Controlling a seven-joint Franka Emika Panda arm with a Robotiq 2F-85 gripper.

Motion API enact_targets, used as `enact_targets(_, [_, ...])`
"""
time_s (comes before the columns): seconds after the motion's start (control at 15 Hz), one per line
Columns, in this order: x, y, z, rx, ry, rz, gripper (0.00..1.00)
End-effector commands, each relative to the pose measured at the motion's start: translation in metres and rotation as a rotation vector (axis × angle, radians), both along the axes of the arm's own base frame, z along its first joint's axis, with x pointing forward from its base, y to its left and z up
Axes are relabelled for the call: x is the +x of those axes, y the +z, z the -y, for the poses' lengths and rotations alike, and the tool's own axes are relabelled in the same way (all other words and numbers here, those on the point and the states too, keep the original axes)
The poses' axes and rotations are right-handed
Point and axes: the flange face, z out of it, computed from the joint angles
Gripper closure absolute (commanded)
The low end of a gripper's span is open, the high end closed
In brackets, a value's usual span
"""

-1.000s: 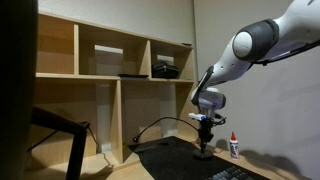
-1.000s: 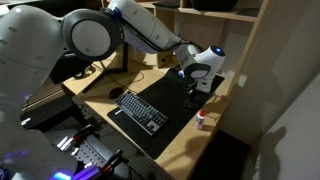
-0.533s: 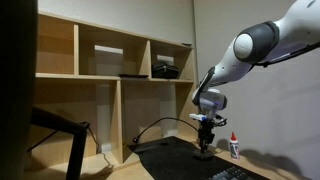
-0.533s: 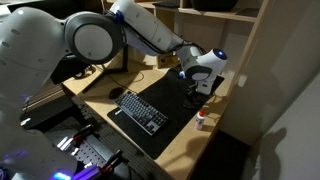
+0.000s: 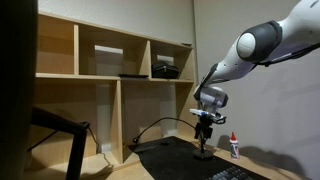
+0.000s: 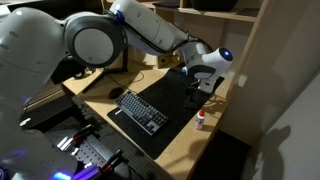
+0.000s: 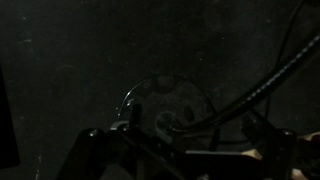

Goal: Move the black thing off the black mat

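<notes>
The black thing's round base (image 7: 165, 105) lies just below my gripper (image 7: 185, 150) in the wrist view, on a dark surface. Its thin neck (image 7: 262, 88) runs off to the upper right. My fingers (image 7: 92, 140) stand wide apart on either side and hold nothing. In an exterior view the gripper (image 5: 204, 127) hangs a little above the base (image 5: 203, 153), and the neck (image 5: 160, 124) arcs away to the left. In an exterior view the gripper (image 6: 205, 86) is over the far end of the black mat (image 6: 165, 95). Whether the base stands on the mat or just past its edge I cannot tell.
A black keyboard (image 6: 138, 110) lies on the mat's near side. A small white bottle with a red cap (image 6: 202, 118) (image 5: 234, 145) stands on the wooden desk beside the mat. Wooden shelves (image 5: 110, 70) holding a black boxy device (image 5: 165, 70) rise behind.
The gripper has gone from nearly shut to wide open, letting go of the black thing, and has risen slightly. The base stays where it was.
</notes>
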Motion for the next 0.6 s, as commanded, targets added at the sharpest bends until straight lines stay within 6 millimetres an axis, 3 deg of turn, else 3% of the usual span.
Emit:
enact_targets(0.0, [0.0026,0.0023,-0.0058,0.056,0.046,0.022,0.25])
enact_targets(0.53, [0.0,-0.002,-0.0081,0.086,0.066,-0.011,0.8])
